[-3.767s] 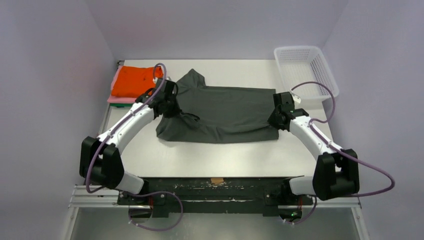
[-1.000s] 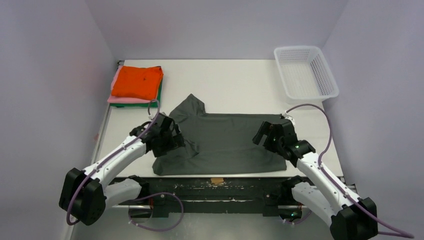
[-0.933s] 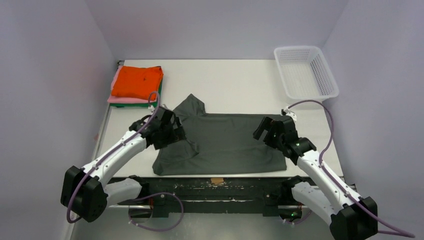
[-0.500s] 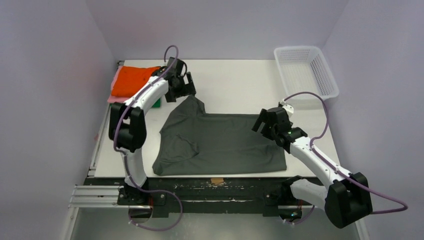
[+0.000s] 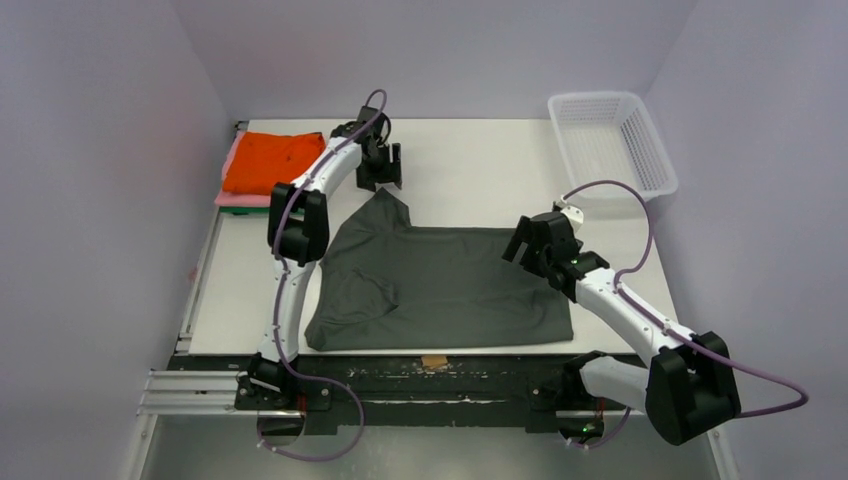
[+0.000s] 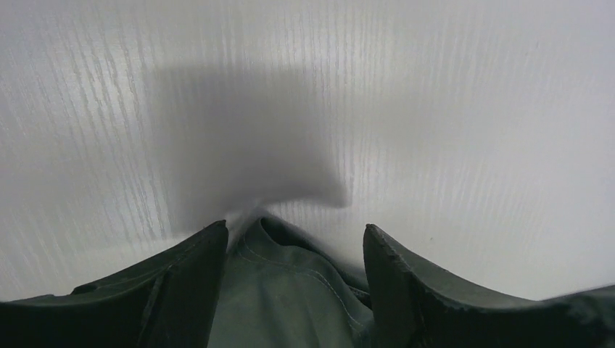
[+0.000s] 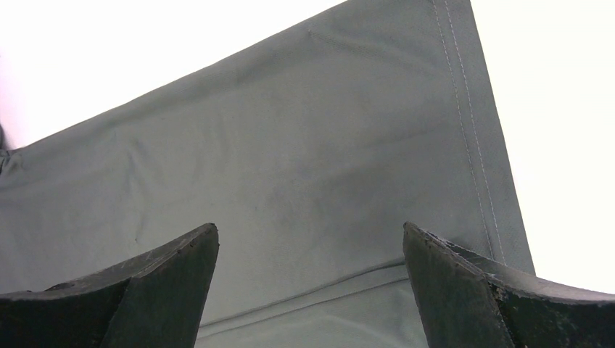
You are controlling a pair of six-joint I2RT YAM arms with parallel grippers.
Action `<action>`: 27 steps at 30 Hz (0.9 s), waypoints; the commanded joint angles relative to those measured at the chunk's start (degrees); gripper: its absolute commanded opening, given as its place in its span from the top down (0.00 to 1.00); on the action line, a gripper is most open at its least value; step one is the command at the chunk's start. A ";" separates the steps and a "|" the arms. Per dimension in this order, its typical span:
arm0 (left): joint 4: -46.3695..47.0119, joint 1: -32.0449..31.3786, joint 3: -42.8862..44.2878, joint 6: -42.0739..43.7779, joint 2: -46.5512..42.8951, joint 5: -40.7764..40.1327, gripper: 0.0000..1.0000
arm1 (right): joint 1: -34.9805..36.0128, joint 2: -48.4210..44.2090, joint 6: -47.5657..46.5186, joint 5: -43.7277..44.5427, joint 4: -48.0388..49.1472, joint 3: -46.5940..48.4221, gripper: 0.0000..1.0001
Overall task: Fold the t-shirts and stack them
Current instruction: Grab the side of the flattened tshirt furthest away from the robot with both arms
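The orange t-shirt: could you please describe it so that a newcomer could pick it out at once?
On the white table, go to the far left corner, where folded shirts lie stacked. The orange t-shirt is the top one, lying on a pink t-shirt; unlike the dark grey t-shirt spread out mid-table, it is folded.

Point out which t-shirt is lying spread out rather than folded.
The dark grey t-shirt: it lies spread out alone, while the orange t-shirt and pink t-shirt sit folded in a pile at the far left.
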 commanded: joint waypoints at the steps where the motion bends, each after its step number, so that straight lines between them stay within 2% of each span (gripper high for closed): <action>1: -4.14 -0.14 -0.41 2.35 -0.88 3.07 0.39 | -0.12 -0.23 -0.79 0.70 1.69 1.05 0.04; 8: -4.52 -0.80 -3.56 3.60 -2.61 2.48 0.69 | -0.10 -2.58 -0.39 1.15 1.32 0.01 0.04; 9: -4.73 -0.84 -3.56 3.72 -2.56 2.22 0.75 | -0.14 -2.89 -0.38 1.61 0.97 0.08 0.04; 11: -5.29 -0.85 -3.65 3.98 -2.60 1.97 0.94 | -0.15 -3.46 -0.39 3.30 -0.14 0.52 0.04; 12: -5.33 -0.91 -4.13 4.10 -3.01 1.68 1.00 | -0.10 -3.65 -0.27 4.72 -0.72 0.78 0.04; 19: 1.52 -1.40 -15.22 3.96 -13.75 1.02 1.00 | -3.27 0.88 1.52 8.48 -3.37 4.49 0.03; 24: 6.15 -2.35 -23.16 3.63 -21.54 0.09 1.00 | -9.33 11.40 -0.08 7.91 -3.27 11.98 0.05; 27: 8.27 -2.97 -27.45 2.76 -25.18 0.20 1.00 | -11.11 19.78 -0.85 9.16 -3.22 17.65 0.12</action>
